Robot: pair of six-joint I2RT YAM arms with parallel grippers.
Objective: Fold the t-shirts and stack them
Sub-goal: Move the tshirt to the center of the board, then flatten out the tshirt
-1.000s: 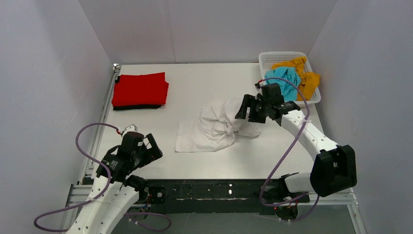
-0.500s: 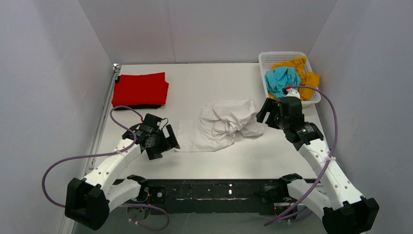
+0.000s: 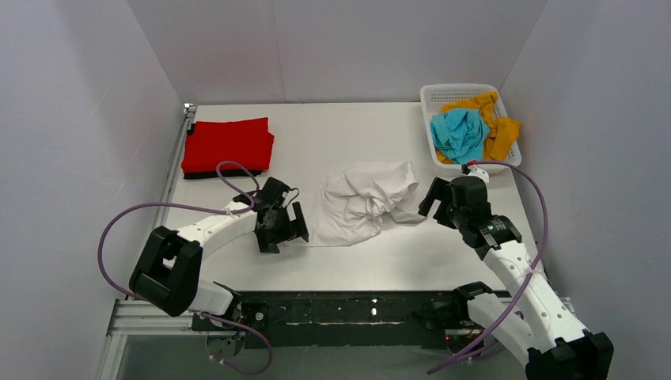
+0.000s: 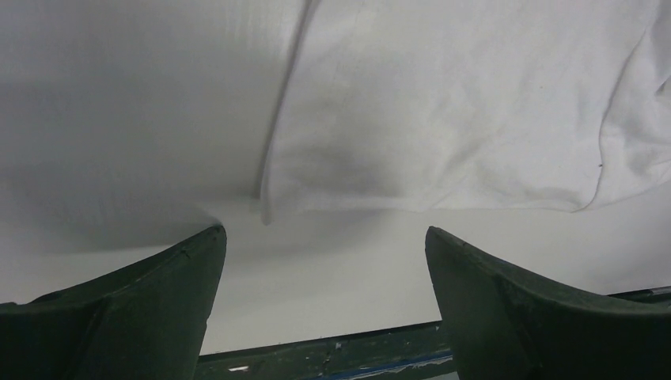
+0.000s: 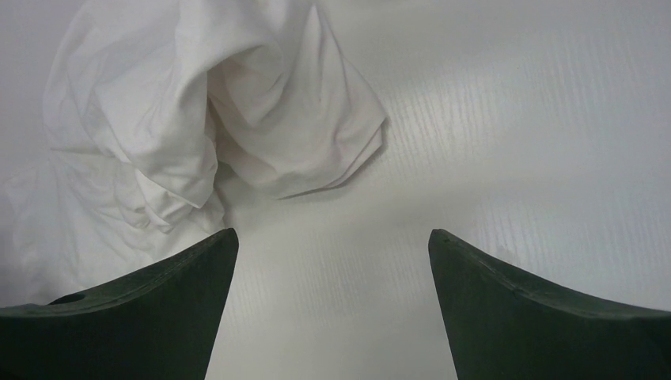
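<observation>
A crumpled white t-shirt [image 3: 365,200] lies mid-table; its flat near-left corner [image 4: 443,119] shows in the left wrist view and its bunched folds [image 5: 198,127] in the right wrist view. A folded red t-shirt [image 3: 228,145] rests on a folded black t-shirt [image 3: 217,173] at the back left. A teal-blue t-shirt [image 3: 459,133] and a mustard-orange t-shirt [image 3: 500,127] fill the basket. My left gripper [image 3: 286,226] [image 4: 324,237] stands open just short of the white shirt's left corner. At the shirt's right side my right gripper [image 3: 437,199] [image 5: 332,241] is open and holds nothing.
The white lattice basket [image 3: 467,91] stands at the back right corner. A metal rail [image 3: 170,190] runs along the table's left edge. The black front frame [image 3: 348,309] lies between the two arm bases.
My left arm has swung down and right, up to the white shirt's left corner. My right gripper opened wider and drew back to the right and nearer.
</observation>
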